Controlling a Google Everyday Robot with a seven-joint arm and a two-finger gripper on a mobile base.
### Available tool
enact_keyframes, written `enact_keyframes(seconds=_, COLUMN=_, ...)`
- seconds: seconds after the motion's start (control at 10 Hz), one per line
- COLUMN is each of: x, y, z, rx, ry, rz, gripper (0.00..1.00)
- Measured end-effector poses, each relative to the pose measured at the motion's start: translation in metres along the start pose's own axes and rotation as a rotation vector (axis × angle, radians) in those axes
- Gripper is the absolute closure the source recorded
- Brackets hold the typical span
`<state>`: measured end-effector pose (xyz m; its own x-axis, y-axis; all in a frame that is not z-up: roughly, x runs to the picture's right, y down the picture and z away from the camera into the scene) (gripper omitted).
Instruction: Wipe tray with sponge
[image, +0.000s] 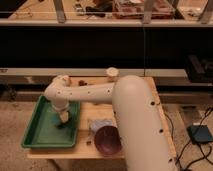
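Reading from the left, we find the tray (44, 131) lying lengthwise on the left end of the table (156, 102), its rim just inside the table's front edge. Inside it, toward the right wall and a little past the middle, the gripper (63, 118) points down at the tray floor, and a small dark teal patch directly beneath it is, we judge, the sponge (62, 123), pressed against the floor; we cannot tell how wide the claw stands or whether it truly grips the pad. The arm (87, 93) runs from the gripper rightward over the table to its thick white base segment, which hides much of the right half. Just right of the tray, at the table front, sit a pale crumpled cloth (99, 124) and a dark purple bowl (107, 140); a pale cup (112, 73) stands at the far edge. We take the step in hand to be the wiping stroke itself. To do it well, we would keep a light, steady downward pressure so the pad stays flat on the floor, sweep in long overlapping passes toward the uncovered left and near parts, and stop short of each raised rim so the pad does not catch or fold. We would also keep the elbow high enough to miss the bowl and cloth.
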<state>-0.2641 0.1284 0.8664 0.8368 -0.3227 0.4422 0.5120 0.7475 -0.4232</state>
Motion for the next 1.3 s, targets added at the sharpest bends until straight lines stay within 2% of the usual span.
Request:
enact_keyframes(seconds=0.2, x=0.016, y=-0.026, z=0.002, rx=-0.001, ry=0.003, rz=0.000, gripper=1.00)
enact_keyframes(seconds=0.3, x=0.014, y=-0.040, z=0.004, rx=-0.001, ry=0.003, rz=-0.020, gripper=1.00)
enact_keyframes(seconds=0.5, x=-0.011, y=-0.062, z=0.012, rx=-0.004, ry=-0.008, rz=-0.074, gripper=1.00)
enact_keyframes(seconds=0.8, x=-0.070, y=-0.086, z=0.035, rx=-0.017, ry=-0.040, rz=-0.194, gripper=1.00)
enact_keyframes(seconds=1.1, x=-0.099, y=-0.082, z=0.047, rx=-0.038, ry=-0.062, rz=-0.244, gripper=1.00)
enact_keyframes(seconds=1.3, x=-0.098, y=-0.069, z=0.046, rx=-0.045, ry=-0.060, rz=-0.234, gripper=1.00)
